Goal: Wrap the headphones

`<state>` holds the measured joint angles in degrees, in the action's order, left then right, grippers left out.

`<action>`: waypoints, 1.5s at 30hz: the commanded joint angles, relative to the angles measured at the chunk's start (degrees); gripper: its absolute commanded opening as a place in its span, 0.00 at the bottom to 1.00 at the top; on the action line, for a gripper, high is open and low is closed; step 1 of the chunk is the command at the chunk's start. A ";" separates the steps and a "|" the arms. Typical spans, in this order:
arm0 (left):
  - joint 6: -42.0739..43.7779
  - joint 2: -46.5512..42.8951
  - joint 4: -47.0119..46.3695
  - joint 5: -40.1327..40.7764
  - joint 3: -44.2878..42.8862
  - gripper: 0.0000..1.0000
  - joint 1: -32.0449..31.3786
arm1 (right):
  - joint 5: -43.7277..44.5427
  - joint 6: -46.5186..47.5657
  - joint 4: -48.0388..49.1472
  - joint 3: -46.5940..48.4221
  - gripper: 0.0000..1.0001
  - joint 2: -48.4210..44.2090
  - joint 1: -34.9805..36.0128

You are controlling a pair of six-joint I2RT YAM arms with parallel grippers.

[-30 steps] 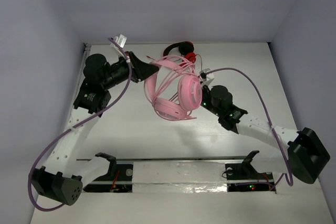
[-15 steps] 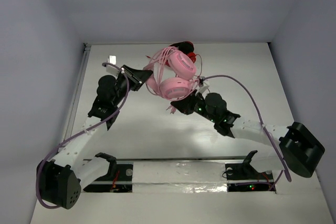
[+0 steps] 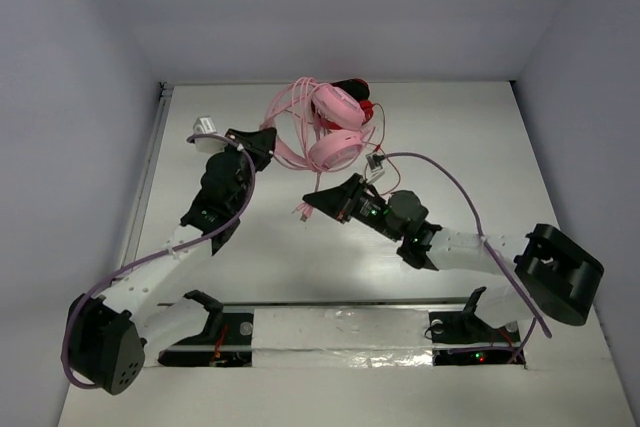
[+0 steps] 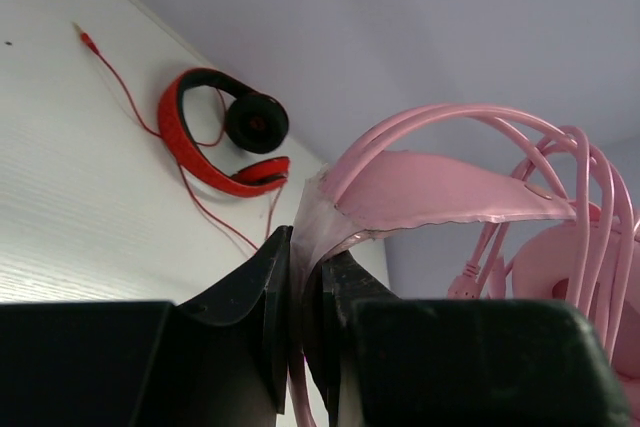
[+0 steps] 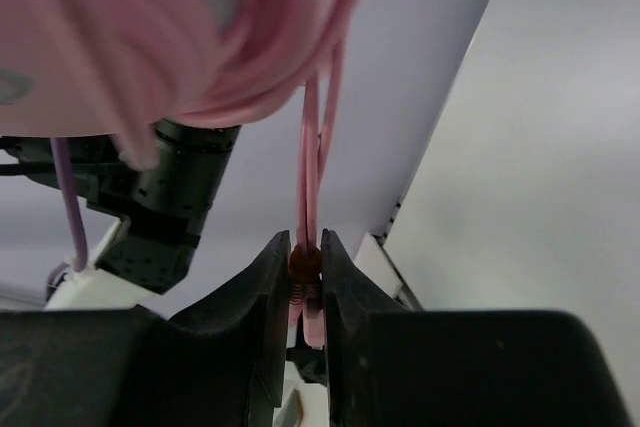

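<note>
Both grippers are clamped on the pale pink headphones [image 3: 336, 129], which hang in the air over the far middle of the table [image 3: 480, 147]. The left gripper [image 3: 262, 143] has its fingers closed on the headband [image 4: 440, 192]; the left wrist view shows the band's end pinched between the jaws. The right gripper [image 3: 318, 203] is closed on the thin pink cable [image 5: 308, 167], with strands running up from between its fingers to the blurred pink mass above. A short tail of cable [image 3: 300, 213] sticks out past the right fingertips in the top view; it is too small to tell if that is the plug. The two ear cups [image 3: 335, 151] sit close together, one above the other in the top view. Several cable loops [image 3: 290, 99] already arch over the band and cups. The red-and-black headphones [image 4: 225, 132] lie on the table by the back wall with their red cable trailing, just behind the pink set in the top view.

Step in hand, as a judgement: winding the cable, late stage, since most of it looks wound and only a short end is left. The next move calls for the right arm to carry that end round the band or cups with light tension. The left arm should hold the band steady, then the end gets tucked under a loop. Watch for snagging the red set behind.
</note>
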<state>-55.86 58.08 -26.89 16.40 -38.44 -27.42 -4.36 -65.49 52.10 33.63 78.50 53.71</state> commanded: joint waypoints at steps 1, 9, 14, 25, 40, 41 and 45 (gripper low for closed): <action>0.92 -0.52 -10.99 10.22 -1.03 0.00 -0.44 | -3.37 -6.13 10.80 -1.28 0.08 2.00 1.66; 8.47 0.45 -10.46 18.21 4.41 0.00 -5.27 | -4.26 -11.57 22.43 -0.14 0.09 5.96 1.66; 11.73 0.10 -9.67 22.35 6.97 0.00 -9.40 | -2.33 -18.87 33.99 0.74 0.09 12.89 1.66; 17.36 -2.27 -6.24 31.41 11.63 0.00 -17.40 | 6.73 -28.72 46.52 1.88 0.10 20.73 1.66; 17.54 4.40 -10.19 32.20 15.14 0.00 -19.78 | 18.15 -41.03 41.42 -0.40 0.16 19.24 1.66; 17.27 4.75 -10.37 31.94 15.23 0.00 -19.78 | 19.73 -40.86 42.03 -0.32 0.16 19.41 1.66; 17.01 5.11 -11.07 31.32 15.84 0.00 -19.78 | 23.77 -41.47 41.43 0.21 0.18 18.89 1.66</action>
<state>-37.93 63.72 -34.15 51.03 -23.68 -45.54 10.61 -104.99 69.84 32.18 98.61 55.94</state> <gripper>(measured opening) 0.091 0.201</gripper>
